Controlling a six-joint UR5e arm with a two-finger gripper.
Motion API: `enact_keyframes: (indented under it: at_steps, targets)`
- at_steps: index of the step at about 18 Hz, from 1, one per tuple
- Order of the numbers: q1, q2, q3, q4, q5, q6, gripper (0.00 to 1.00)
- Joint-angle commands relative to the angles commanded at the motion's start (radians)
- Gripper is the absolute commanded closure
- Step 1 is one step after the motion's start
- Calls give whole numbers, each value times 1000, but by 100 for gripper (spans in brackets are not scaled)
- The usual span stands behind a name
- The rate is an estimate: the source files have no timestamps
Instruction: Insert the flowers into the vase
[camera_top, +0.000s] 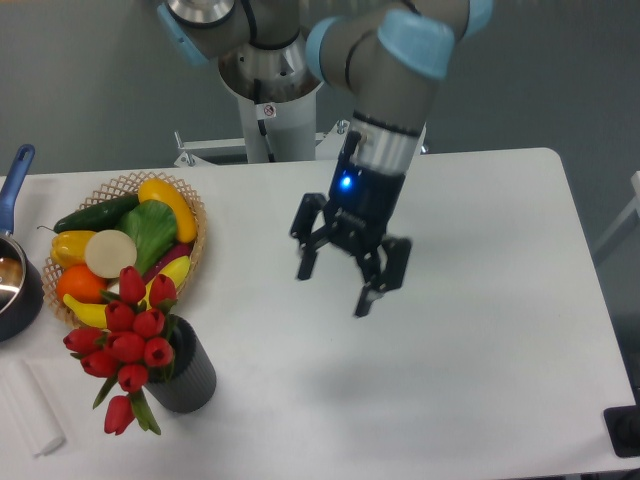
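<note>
Flowers (125, 340) sit in the vase (190, 372), near-left on the white surface (480, 380), heads spilling over its left rim. Gripper (334, 284) hangs mid-surface, well apart, fingers wide and empty. Basket (190, 215) far-left; grey wall behind.

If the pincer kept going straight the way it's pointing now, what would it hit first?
Probably just the bare table. The open pincer points downward with nothing under it; the vase and flowers sit well off to its side. Depth is uncertain.

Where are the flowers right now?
The flowers are at the camera view's lower left, stems in the vase, just below the fruit basket, well apart from the open end effector.
</note>
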Motion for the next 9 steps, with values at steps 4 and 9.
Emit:
enact_keyframes:
  at_steps: [4, 9]
  targets:
    - [69, 70, 12, -207, 62, 231, 0]
    - [115, 114, 21, -350, 63, 373, 0]
